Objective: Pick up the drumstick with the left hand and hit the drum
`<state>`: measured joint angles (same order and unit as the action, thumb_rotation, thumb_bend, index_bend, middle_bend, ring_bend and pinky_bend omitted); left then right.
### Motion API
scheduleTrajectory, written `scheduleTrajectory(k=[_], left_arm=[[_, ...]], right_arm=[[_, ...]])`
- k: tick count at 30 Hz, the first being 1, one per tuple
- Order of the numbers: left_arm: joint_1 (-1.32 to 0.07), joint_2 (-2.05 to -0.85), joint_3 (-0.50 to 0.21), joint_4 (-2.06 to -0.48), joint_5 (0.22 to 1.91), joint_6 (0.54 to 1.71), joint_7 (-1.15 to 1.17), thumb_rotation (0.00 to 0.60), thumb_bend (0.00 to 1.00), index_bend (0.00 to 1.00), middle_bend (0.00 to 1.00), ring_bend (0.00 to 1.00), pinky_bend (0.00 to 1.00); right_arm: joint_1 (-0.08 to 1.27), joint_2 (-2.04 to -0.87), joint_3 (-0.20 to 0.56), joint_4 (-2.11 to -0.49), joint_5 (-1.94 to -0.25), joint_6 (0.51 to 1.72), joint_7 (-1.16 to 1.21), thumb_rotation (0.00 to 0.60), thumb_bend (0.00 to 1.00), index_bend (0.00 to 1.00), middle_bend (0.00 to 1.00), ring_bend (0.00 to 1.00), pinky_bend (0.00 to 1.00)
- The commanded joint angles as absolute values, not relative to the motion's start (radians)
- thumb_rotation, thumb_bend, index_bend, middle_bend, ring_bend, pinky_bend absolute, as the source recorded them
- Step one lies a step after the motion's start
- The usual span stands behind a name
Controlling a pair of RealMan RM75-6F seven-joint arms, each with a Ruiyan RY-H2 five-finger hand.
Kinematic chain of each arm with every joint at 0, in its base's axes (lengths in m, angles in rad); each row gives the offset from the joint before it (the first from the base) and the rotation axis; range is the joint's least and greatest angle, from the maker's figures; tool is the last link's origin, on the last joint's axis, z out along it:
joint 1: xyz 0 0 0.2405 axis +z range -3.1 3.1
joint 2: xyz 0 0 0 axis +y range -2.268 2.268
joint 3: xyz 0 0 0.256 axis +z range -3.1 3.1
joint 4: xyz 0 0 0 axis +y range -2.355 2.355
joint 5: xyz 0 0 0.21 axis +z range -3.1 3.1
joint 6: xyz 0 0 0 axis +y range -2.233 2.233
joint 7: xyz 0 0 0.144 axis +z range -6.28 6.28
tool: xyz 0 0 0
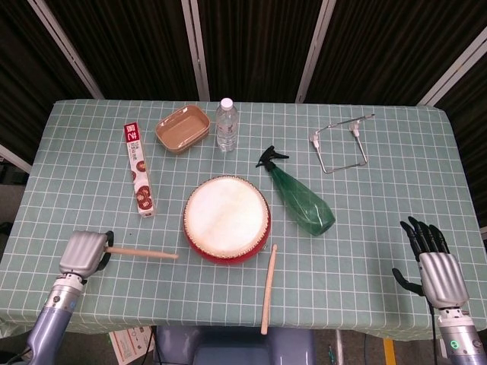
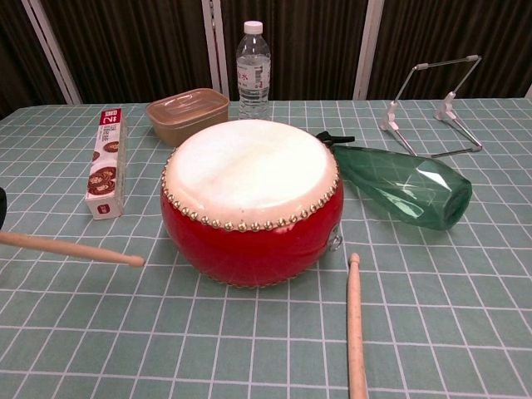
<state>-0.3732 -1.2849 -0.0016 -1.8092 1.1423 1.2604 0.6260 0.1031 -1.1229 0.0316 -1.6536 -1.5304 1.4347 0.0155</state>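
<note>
- The left hand [image 1: 84,252] sits at the near left of the table [image 1: 396,152], fingers curled around the butt of a drumstick [image 1: 143,253].
- That drumstick points right toward the drum [image 1: 226,218], its tip just short of the drum's left side; in the chest view the stick [image 2: 71,248] seems to slant a little above the cloth.
- The red drum with its pale skin stands mid-table.
- A 2nd drumstick [image 1: 268,287] lies near the drum's right front, running toward the near edge.
- The right hand [image 1: 435,266] hovers at the near right, fingers spread, holding nothing.
- A green spray bottle [image 1: 300,198] lies on its side just right of the drum.
- Far left: a long snack box [image 1: 139,169], a tan container [image 1: 183,128] and an upright water bottle [image 1: 226,125].
- Far right: a wire stand [image 1: 342,141].
</note>
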Motion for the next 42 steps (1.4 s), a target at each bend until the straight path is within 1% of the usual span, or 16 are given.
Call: scheduleTrajectory(k=[1, 6, 13, 17, 20, 23, 27, 30, 33, 35, 37, 41, 42], left_arm=[[-0.352, -1.226, -0.004, -1.875, 1.207, 1.303, 0.563, 0.600, 0.71, 0.79, 0.99, 1.00, 1.00], [-0.329, -1.156, -0.010, -1.952, 1.281, 1.350, 0.487, 0.600, 0.71, 0.79, 0.99, 1.00, 1.00], [-0.305, -1.076, -0.015, -2.055, 1.370, 1.407, 0.443, 0.600, 0.71, 0.79, 0.99, 1.00, 1.00], [-0.310, -1.050, -0.055, -2.106, 1.382, 1.432, 0.425, 0.600, 0.71, 0.79, 0.99, 1.00, 1.00], [-0.338, -1.053, -0.103, -2.121, 1.347, 1.421, 0.429, 0.600, 0.71, 0.79, 0.99, 1.00, 1.00], [-0.386, -1.078, -0.163, -2.114, 1.280, 1.392, 0.447, 0.600, 0.71, 0.79, 0.99, 1.00, 1.00], [-0.466, -1.160, -0.243, -2.063, 1.205, 1.364, 0.500, 0.600, 0.71, 0.79, 0.99, 1.00, 1.00], [-0.515, -1.224, -0.279, -2.025, 1.175, 1.352, 0.529, 0.600, 0.71, 0.79, 0.99, 1.00, 1.00], [-0.568, -1.312, -0.305, -1.963, 1.152, 1.341, 0.557, 0.600, 0.71, 0.79, 0.98, 1.00, 1.00], [-0.602, -1.382, -0.309, -1.906, 1.126, 1.332, 0.585, 0.600, 0.71, 0.79, 0.98, 1.00, 1.00], [-0.620, -1.422, -0.303, -1.866, 1.104, 1.319, 0.609, 0.600, 0.71, 0.79, 0.98, 1.00, 1.00], [-0.654, -1.508, -0.252, -1.758, 1.019, 1.269, 0.711, 0.600, 0.71, 0.79, 0.98, 1.00, 1.00], [-0.661, -1.526, -0.223, -1.729, 0.970, 1.246, 0.769, 0.600, 0.71, 0.79, 0.98, 1.00, 1.00]], right_arm=[[0.103, -1.123, 0.032, -1.655, -1.529, 1.434, 0.015, 0.600, 0.31, 0.00, 0.00, 0.00, 0.00], [0.103, -1.123, 0.032, -1.656, -1.529, 1.434, 0.015, 0.600, 0.31, 0.00, 0.00, 0.00, 0.00], [0.103, -1.124, 0.033, -1.657, -1.528, 1.433, 0.013, 0.600, 0.31, 0.00, 0.00, 0.00, 0.00], [0.103, -1.125, 0.033, -1.657, -1.529, 1.433, 0.012, 0.600, 0.31, 0.00, 0.00, 0.00, 0.00], [0.105, -1.125, 0.035, -1.658, -1.528, 1.432, 0.011, 0.600, 0.31, 0.00, 0.00, 0.00, 0.00], [0.104, -1.126, 0.032, -1.659, -1.529, 1.431, 0.010, 0.600, 0.31, 0.00, 0.00, 0.00, 0.00], [0.105, -1.125, 0.032, -1.658, -1.529, 1.429, 0.013, 0.600, 0.31, 0.00, 0.00, 0.00, 0.00], [0.106, -1.125, 0.033, -1.657, -1.528, 1.427, 0.017, 0.600, 0.31, 0.00, 0.00, 0.00, 0.00], [0.107, -1.123, 0.033, -1.657, -1.527, 1.426, 0.023, 0.600, 0.31, 0.00, 0.00, 0.00, 0.00], [0.107, -1.121, 0.033, -1.657, -1.527, 1.425, 0.028, 0.600, 0.31, 0.00, 0.00, 0.00, 0.00], [0.107, -1.120, 0.033, -1.657, -1.526, 1.423, 0.032, 0.600, 0.31, 0.00, 0.00, 0.00, 0.00], [0.107, -1.117, 0.033, -1.658, -1.524, 1.422, 0.042, 0.600, 0.31, 0.00, 0.00, 0.00, 0.00], [0.107, -1.116, 0.033, -1.658, -1.523, 1.421, 0.046, 0.600, 0.31, 0.00, 0.00, 0.00, 0.00]])
